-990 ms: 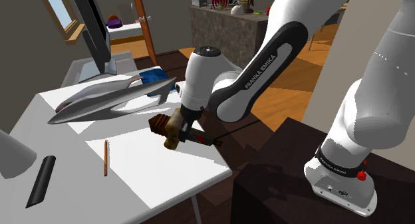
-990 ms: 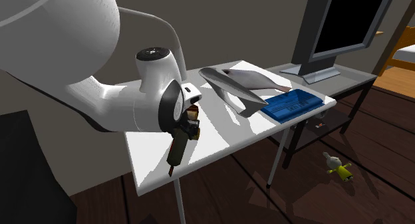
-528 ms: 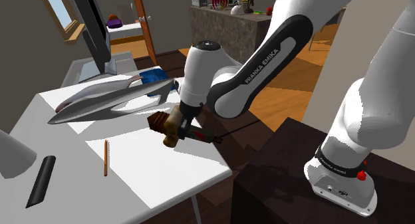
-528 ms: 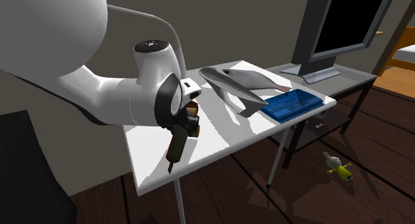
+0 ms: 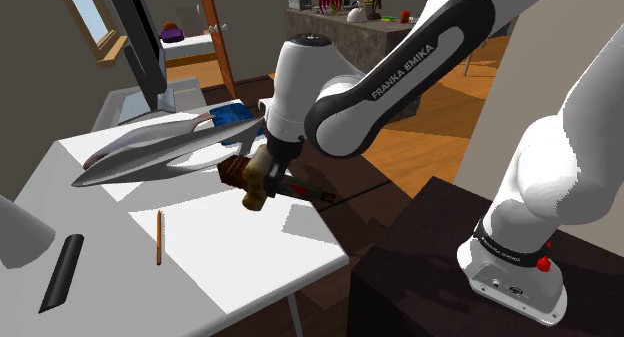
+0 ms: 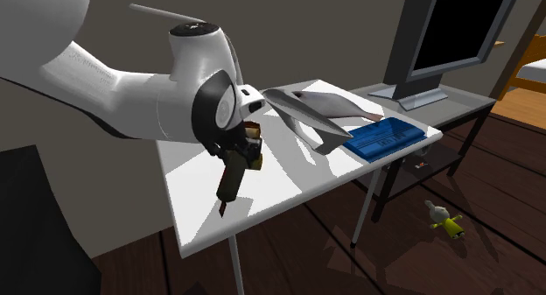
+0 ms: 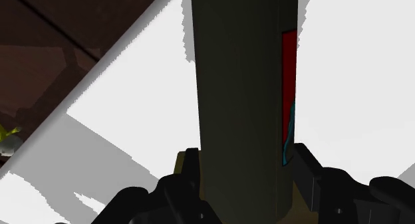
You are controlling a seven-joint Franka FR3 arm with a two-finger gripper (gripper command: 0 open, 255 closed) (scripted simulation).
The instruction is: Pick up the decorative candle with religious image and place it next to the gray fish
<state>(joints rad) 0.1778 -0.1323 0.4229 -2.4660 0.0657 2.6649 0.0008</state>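
Observation:
My black gripper [image 5: 262,179] is shut on the candle [image 5: 256,194], a dark olive cylinder with a red and teal picture on its side. It hangs tilted above the white table [image 5: 250,257], near the table's edge closest to the stand. In the wrist view both fingers clasp the candle [image 7: 239,90] near its upper end, with the gripper [image 7: 243,164] above white tabletop. The grey fish [image 5: 150,151] lies on the table just beyond the candle, its tail close to the gripper. In the second exterior view the candle [image 6: 231,181] slants down below the gripper [image 6: 246,157], to the left of the fish [image 6: 315,115].
A pencil [image 5: 159,235] and a black bar [image 5: 60,272] lie on the near part of the table, beside a white rounded object [image 5: 15,235]. A blue tray [image 6: 381,137] and a monitor [image 6: 455,39] stand past the fish. A toy [image 6: 444,221] lies on the floor.
The arm has risen and carried the candle a little up and toward the shoulder view's left, closer to the fish's tail. The grip is unchanged.

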